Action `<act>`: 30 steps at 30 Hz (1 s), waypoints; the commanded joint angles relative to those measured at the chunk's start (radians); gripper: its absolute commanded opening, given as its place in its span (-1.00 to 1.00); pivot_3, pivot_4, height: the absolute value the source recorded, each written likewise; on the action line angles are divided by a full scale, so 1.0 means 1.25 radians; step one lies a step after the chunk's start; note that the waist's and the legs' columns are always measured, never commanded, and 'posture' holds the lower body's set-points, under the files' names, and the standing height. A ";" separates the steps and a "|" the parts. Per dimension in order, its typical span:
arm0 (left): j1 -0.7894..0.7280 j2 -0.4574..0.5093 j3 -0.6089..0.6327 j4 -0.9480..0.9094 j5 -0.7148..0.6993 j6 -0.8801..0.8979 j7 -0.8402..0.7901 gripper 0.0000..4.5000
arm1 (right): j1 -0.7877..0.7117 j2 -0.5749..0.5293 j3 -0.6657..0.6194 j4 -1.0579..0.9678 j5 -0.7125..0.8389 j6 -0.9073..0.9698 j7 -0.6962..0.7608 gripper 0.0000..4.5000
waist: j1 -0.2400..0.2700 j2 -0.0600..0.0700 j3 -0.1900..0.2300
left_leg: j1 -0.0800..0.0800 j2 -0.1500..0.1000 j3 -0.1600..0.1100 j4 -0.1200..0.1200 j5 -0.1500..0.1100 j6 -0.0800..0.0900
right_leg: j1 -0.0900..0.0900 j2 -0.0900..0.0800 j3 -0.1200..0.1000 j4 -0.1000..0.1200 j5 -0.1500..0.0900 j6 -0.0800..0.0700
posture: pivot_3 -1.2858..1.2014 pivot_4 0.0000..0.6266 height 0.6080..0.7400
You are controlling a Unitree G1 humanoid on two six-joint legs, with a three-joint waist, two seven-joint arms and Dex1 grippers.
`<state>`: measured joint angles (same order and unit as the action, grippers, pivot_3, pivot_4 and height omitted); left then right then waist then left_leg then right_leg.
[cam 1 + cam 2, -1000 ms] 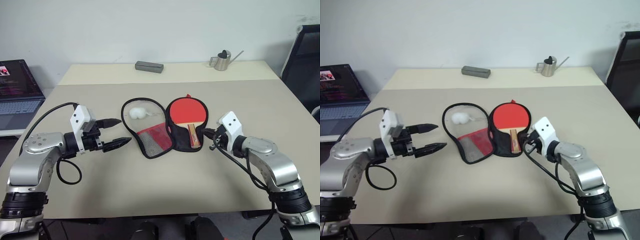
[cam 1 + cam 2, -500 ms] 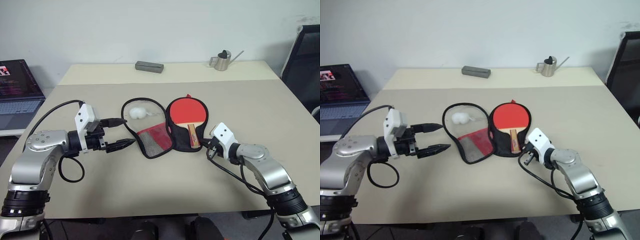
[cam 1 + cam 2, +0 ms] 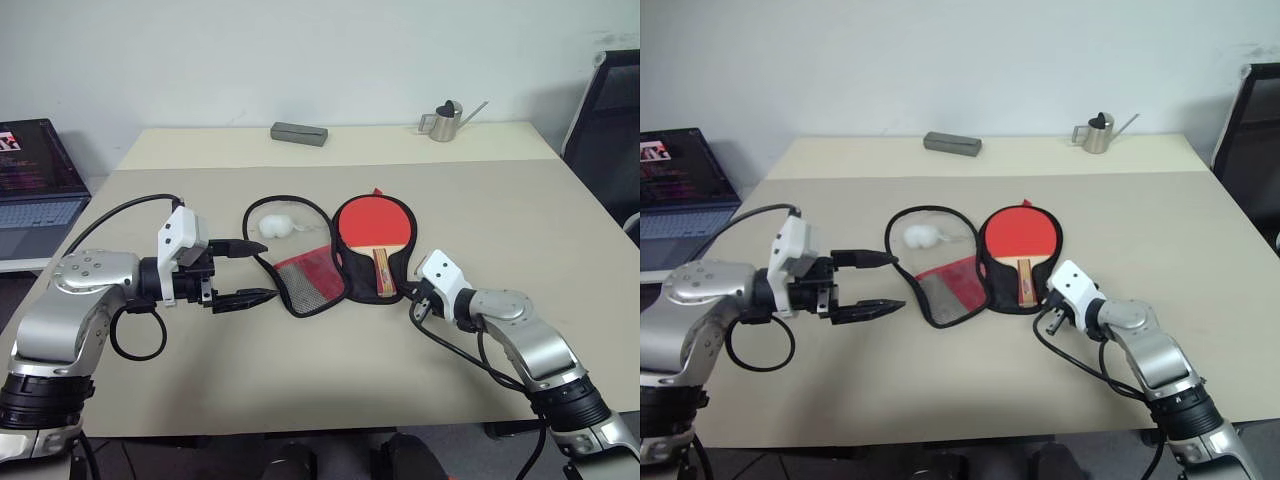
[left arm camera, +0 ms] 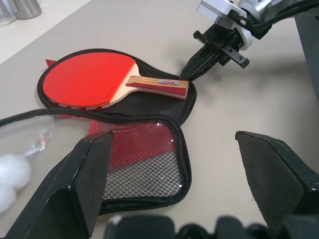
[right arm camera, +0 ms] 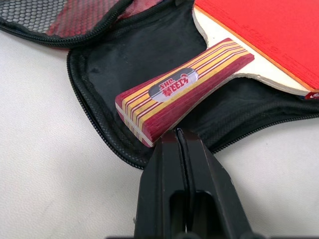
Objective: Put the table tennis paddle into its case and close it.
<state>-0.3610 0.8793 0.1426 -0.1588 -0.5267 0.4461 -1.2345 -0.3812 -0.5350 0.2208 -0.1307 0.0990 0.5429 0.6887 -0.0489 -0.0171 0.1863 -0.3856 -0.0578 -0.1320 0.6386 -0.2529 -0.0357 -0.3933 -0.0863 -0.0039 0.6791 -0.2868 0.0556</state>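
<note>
Because the table tennis paddle [image 3: 373, 232] already lay in the open case [image 3: 312, 284] on the tabletop [image 3: 300, 370], the right hand [image 5: 180, 142], pressed together at its handle, risked nudging it out; the left hand [image 3: 255, 270] was spread.

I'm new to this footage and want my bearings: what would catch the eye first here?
The red table tennis paddle lies on the right half of the case, which is spread open mid-table. The right gripper, fingers shut, sits at the case's edge by the paddle's handle; the left gripper, wide open, points at the mesh-pocket flap. White balls lie under the flap's clear part.
</note>
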 commanded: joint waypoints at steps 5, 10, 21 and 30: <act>-0.010 0.003 0.005 -0.006 -0.002 -0.013 0.004 0.90 | -0.009 0.022 0.005 -0.047 0.009 -0.007 0.010 -0.98 | 0.000 0.000 0.000 | 0.000 0.000 0.000 0.000 0.000 0.000 | 0.000 0.000 0.000 0.000 0.000 0.000 | 0.03 -0.52 1.00; -0.003 -0.001 0.006 -0.003 0.002 -0.016 0.010 0.90 | -0.010 0.044 0.008 -0.055 0.007 0.001 0.003 -0.98 | 0.000 0.000 0.000 | 0.000 0.000 0.000 0.000 0.000 0.000 | 0.000 0.000 0.000 0.000 0.000 0.000 | 0.03 -0.52 1.00; -0.046 -0.043 0.049 0.216 0.107 -0.133 0.171 0.90 | -0.070 -0.005 -0.138 -0.136 0.167 0.146 0.071 -0.98 | 0.002 0.000 0.000 | 0.000 0.000 -0.001 0.001 0.000 0.000 | 0.001 0.000 -0.001 0.000 0.000 0.000 | 0.03 -0.52 1.00; -0.085 -0.069 -0.003 0.444 0.225 -0.225 0.244 0.90 | -0.138 -0.057 -0.199 -0.167 0.268 0.218 0.099 -0.98 | 0.009 0.000 0.000 | 0.000 0.000 -0.002 0.001 0.000 0.000 | 0.002 0.000 -0.002 0.000 0.000 0.000 | 0.03 -0.52 1.00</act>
<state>-0.4403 0.7959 0.1404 0.3686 -0.2690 0.1993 -0.9488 -0.5289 -0.5911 -0.0004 -0.2943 0.4087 0.8189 0.8007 -0.0373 -0.0171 0.1863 -0.3854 -0.0586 -0.1343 0.6404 -0.2530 -0.0357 -0.3911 -0.0869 -0.0071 0.6790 -0.2867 0.0556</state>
